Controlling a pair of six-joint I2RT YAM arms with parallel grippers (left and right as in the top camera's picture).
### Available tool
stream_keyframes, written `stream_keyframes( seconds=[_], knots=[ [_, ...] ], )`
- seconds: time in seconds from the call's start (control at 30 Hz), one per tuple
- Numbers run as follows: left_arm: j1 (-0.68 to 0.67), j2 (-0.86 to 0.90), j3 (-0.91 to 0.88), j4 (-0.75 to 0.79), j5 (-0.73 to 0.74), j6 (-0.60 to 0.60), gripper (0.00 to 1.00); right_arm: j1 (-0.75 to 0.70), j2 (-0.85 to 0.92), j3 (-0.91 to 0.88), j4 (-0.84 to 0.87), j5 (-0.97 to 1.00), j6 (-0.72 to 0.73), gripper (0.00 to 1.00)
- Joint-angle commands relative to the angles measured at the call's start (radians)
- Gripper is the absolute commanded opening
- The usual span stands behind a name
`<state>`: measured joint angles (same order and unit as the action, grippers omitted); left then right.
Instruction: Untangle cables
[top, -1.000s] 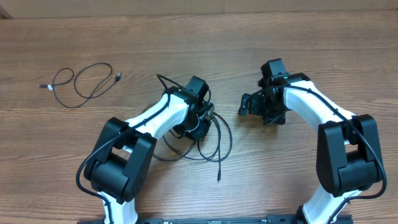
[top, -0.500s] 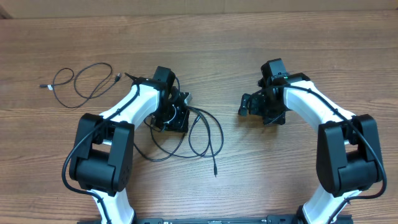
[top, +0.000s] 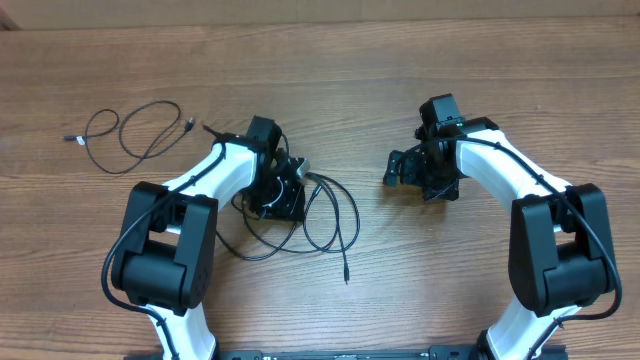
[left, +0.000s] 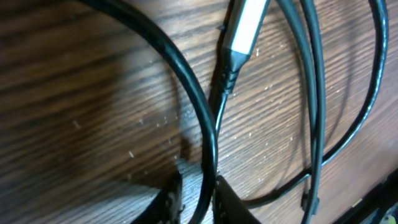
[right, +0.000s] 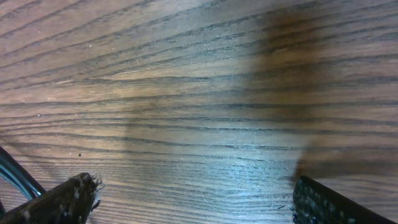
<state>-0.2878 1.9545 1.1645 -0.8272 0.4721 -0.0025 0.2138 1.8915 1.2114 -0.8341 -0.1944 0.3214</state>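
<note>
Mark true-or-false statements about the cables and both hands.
1. A lone cable lies left of the tangle, apart from it. True.
2. The right hand hangs over the tangle. False: it is over bare table; the left hand is at the tangle.
3. A cable runs between the left hand's fingers. True.
4. The right hand grips a cable. False: it is open and empty.
5. A pale plug lies in the tangle. True.
</note>
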Motion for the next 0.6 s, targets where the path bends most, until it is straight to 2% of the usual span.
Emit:
stream_keyframes(
  seconds=[0.0,0.13,0.33,0.43,0.57],
  knots=[
    [-0.001,0.007,-0.029,-0.004,0.005,0.014,0.04,-0.001,-0.006,0.012,0.003,0.007,0.005,1.0],
    [0.018,0.007,-0.02,-0.018,0.042,0.019,0.04,-0.001,-0.006,0.012,0.003,0.007,0.005,1.0],
    [0.126,0.007,-0.005,-0.027,0.436,0.086,0.04,-0.001,-0.006,0.012,0.003,0.007,0.005,1.0],
    [0.163,0.007,-0.006,-0.008,0.555,0.101,0.04,-0.001,-0.006,0.012,0.003,0.007,0.005,1.0],
    [0.163,0.007,-0.028,0.101,0.684,0.111,0.04,-0.001,-0.006,0.012,0.003,0.007,0.005,1.0]
  ],
)
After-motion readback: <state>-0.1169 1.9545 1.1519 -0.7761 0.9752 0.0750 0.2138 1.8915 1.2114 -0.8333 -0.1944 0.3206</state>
